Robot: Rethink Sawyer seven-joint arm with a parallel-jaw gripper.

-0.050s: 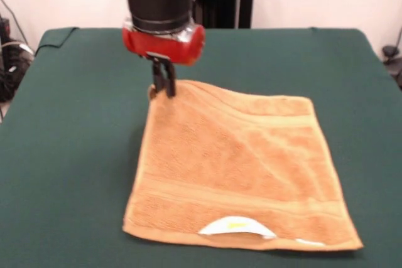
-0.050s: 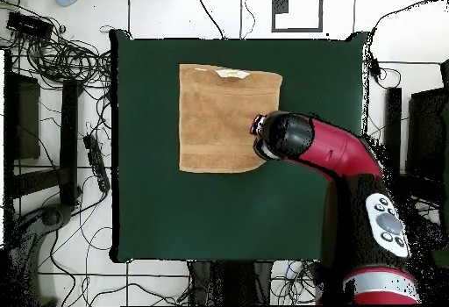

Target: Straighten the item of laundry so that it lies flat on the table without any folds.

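Looking first at the grasping end, we set down what we see, part by part.

Jaws: the jaws (image 1: 164,84) hang straight down under the red wrist and stand close together, pinched on the far left corner of the towel in the front view; that corner is lifted well off the cloth.

Arm: we see the red and black arm (image 2: 329,150) reaching in over the worktop; from overhead its head covers the towel's corner nearest the robot's base, so the jaws themselves are hidden there.

Towel: the orange-tan towel (image 1: 242,167) lies spread on the worktop, rising to the held corner, its outline a skewed square. We note a soft diagonal ridge running from the held corner toward the opposite corner.

Bands: we make out a woven band near the far end and another near the close end in the front view.

Label: a white label (image 1: 235,226) sits at the close hem in the front view, curled up; a second small white scrap shows just beside it at the same hem.

Worktop: the dark green worktop (image 1: 75,155) is far larger than the towel, with bare cloth on every side of it.

Surroundings: from overhead we see cables (image 2: 61,58) on the pale floor beside the worktop.
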